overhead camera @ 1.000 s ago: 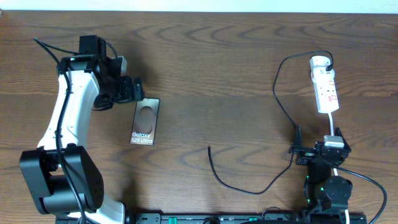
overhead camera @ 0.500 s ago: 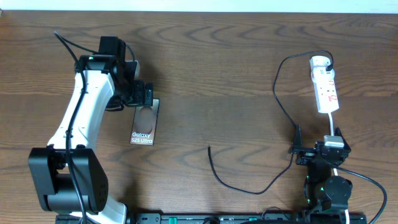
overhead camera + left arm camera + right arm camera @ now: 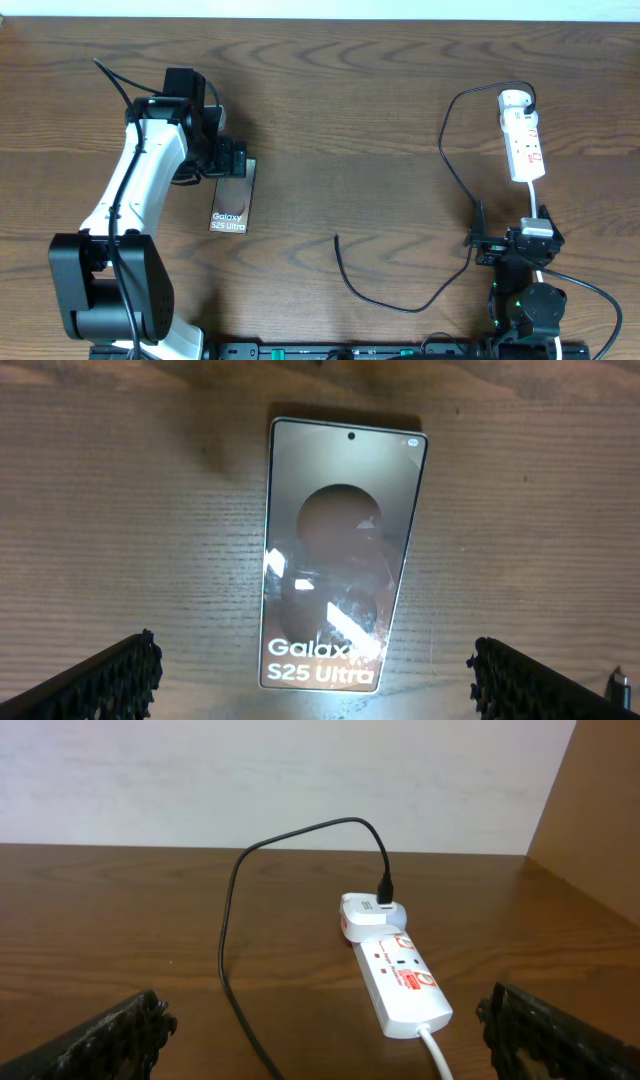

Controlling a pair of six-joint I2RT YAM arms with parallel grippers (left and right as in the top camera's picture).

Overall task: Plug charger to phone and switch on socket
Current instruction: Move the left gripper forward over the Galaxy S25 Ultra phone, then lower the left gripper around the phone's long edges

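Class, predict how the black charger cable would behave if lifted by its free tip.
The charger would probably droop and trail: it lies in loose curves. Thin, so likely light and hard to pinch. Its other end is plugged in at the socket, so a long pull might drag that.

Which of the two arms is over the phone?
The left arm, the white one: its open end effector hangs above the phone's top edge. The right arm sits folded near the power strip.
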